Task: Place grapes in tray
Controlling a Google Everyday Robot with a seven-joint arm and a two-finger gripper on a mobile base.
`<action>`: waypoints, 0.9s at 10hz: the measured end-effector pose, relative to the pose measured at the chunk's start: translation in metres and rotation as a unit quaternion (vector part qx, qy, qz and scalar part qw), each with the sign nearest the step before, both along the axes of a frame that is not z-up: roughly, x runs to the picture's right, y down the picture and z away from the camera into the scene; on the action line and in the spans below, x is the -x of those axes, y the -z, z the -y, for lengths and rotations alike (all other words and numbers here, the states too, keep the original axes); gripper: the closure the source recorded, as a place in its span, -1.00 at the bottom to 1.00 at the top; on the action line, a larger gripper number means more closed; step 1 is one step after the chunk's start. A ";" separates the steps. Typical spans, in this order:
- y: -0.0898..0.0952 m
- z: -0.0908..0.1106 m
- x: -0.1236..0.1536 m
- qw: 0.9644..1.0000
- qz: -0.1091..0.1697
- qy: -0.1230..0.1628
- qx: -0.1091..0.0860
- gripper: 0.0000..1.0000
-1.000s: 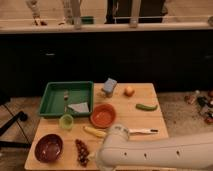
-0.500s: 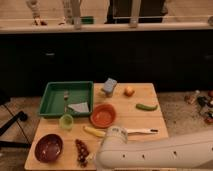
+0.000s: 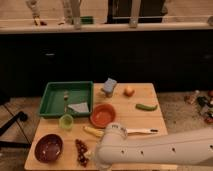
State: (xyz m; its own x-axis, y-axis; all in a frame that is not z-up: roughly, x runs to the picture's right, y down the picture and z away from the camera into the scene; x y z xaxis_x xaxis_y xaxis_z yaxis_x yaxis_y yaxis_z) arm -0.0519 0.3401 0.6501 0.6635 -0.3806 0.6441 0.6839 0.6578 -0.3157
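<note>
- The grapes [image 3: 80,151] lie at the front of the worktop [image 3: 155,122], between the dark red bowl [image 3: 48,147] and the end of the white arm [image 3: 150,149]. They are not yet in the green tray [image 3: 52,97].
- The gripper [image 3: 90,155] sits low at the arm's end, just beside the grapes and mostly hidden by the arm. Whether it is spread or pressed together cannot be told.
- Likely risk: a loose bunch may come apart, so single grapes could drop off or roll toward the near edge if the grip takes only part of it.
- A hard squeeze would probably crush the soft fruit.
- The dark red bowl stands close, and a sideways approach could nudge it.
- On the way to the tray stands the small green cup [image 3: 66,121], which a low carry could tip. The banana [image 3: 93,131] and the orange bowl [image 3: 103,115] lie just to the side of that path.
- The tray already holds a grey cloth [image 3: 79,107] and a small item [image 3: 66,94], so free floor is mainly at its left.
- Farther off are a blue-grey block [image 3: 110,86], an orange fruit [image 3: 129,91] and a green vegetable [image 3: 146,106], all well clear.
</note>
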 end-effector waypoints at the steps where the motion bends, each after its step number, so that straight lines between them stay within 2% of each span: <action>1: -0.002 0.003 0.004 1.000 0.005 0.001 -0.003 -0.60; 5: -0.011 0.011 0.031 0.999 0.032 0.010 -0.013 -0.60; 9: -0.022 0.017 0.046 0.998 0.062 0.022 -0.021 -0.60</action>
